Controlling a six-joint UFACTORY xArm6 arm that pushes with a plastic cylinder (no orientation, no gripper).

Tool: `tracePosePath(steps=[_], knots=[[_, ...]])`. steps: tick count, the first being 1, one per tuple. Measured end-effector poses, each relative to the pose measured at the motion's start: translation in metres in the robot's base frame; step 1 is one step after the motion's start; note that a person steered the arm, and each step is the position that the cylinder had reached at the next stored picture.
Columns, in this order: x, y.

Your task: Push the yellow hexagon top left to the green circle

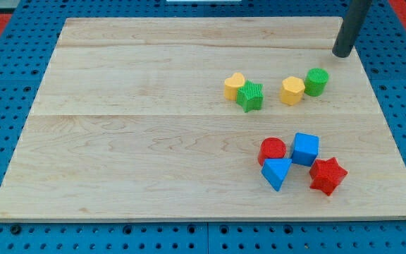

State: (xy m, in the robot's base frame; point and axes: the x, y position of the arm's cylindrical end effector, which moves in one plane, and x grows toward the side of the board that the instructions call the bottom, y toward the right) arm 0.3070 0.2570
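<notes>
My tip (343, 53) rests on the wooden board (146, 141) near its top right corner, a bare rod end with nothing to open or close, and it is touching no block. Closest to it, down and a little to the view's left, stands the green circle (316, 82), near but clear of it; just beyond that, touching or very nearly touching the circle's lower-left side, is the yellow hexagon (292, 91). Farther to the view's left of my tip lies a second pair, a yellow heart-like block (234, 86) pressed against a green star (250, 97). Well below my tip, toward the view's bottom, sits a cluster of a red circle (273, 150), a blue cube (305, 149), a blue triangle (278, 173) and a red star (328, 176). As I judge it, the task is at the approach step, or perhaps close to done: the hexagon already sits beside the circle, but on its lower left, not its upper left. To bring it to the circle's top-left side, my tip would need to travel round the pair, passing above or to the view's right of the circle without knocking it, and come in below the hexagon. From there a short, gentle push toward the view's top should slide it up along the circle's flank. The chief risk is that the two blocks are so close that any push on the hexagon may carry the circle along too.
</notes>
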Motion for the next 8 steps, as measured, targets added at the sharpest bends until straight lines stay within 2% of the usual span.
tracePosePath(steps=[3, 5, 6, 7, 8], knots=[[0.009, 0.023], [0.078, 0.012], [0.114, -0.042], [0.127, -0.12], [0.1, -0.115]])
